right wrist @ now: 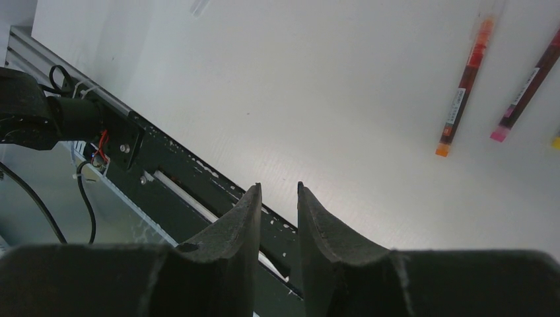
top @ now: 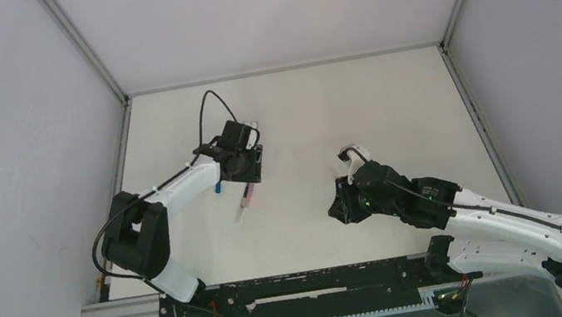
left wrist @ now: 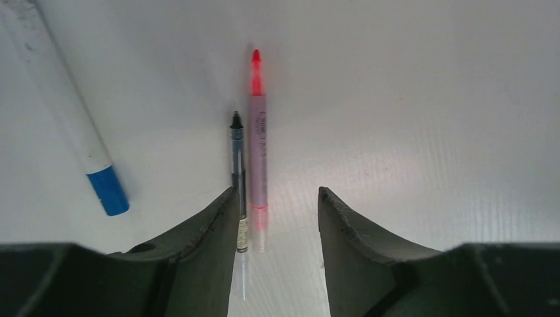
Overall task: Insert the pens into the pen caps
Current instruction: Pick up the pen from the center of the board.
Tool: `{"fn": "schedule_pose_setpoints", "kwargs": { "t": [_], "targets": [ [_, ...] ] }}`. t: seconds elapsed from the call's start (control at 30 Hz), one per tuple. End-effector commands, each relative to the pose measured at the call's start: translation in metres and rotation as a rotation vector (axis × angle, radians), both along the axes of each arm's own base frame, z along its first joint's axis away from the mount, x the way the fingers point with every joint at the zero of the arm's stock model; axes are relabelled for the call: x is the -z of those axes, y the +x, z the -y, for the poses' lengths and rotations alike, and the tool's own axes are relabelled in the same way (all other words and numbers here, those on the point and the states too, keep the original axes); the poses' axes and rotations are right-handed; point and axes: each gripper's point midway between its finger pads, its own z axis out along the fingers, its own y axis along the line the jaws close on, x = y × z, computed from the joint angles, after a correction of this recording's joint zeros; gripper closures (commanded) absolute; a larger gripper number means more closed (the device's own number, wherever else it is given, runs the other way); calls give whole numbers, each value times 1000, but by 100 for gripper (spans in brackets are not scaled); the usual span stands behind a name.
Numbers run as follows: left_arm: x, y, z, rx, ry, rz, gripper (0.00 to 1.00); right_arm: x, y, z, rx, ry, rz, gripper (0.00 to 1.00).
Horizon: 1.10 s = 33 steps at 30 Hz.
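Note:
In the left wrist view two pens lie side by side on the white table: a pink-barrelled pen [left wrist: 257, 152] with a red tip and a thinner dark pen [left wrist: 236, 155]. My left gripper [left wrist: 277, 198] is open and low over their near ends, which lie between its fingers. The dark pen lies right against the left finger [left wrist: 221, 218]. From above, the left gripper [top: 242, 166] is at the table's left middle, with the pens [top: 246, 200] poking out below it. My right gripper [right wrist: 279, 188] stands slightly open with nothing in it, near the front rail. The pen caps are in view.
A thick white marker with a blue end [left wrist: 107, 190] lies left of the left gripper. Right of the right gripper lie an orange-ended pen [right wrist: 464, 89] and a pink-ended pen [right wrist: 527, 86]. The black front rail [top: 297, 286] runs along the near edge. The enclosure walls stand close.

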Motion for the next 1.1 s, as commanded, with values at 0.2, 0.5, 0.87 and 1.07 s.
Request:
{"fn": "schedule_pose_setpoints", "kwargs": {
  "t": [0.2,0.5,0.87,1.07],
  "targets": [
    [7,10,-6,-49,110,27,55,-11,1,-5,9,47,17,66],
    [13,-10,-28,-103,102,49,55,-10,2,-8,0,48,15,66],
    [27,-9,-27,-92,95,-6,57,-7,1,-9,-2,39,8,66],
    [35,-10,-29,-93,109,-24,57,-7,1,-9,-2,37,9,66]
  ]
}}
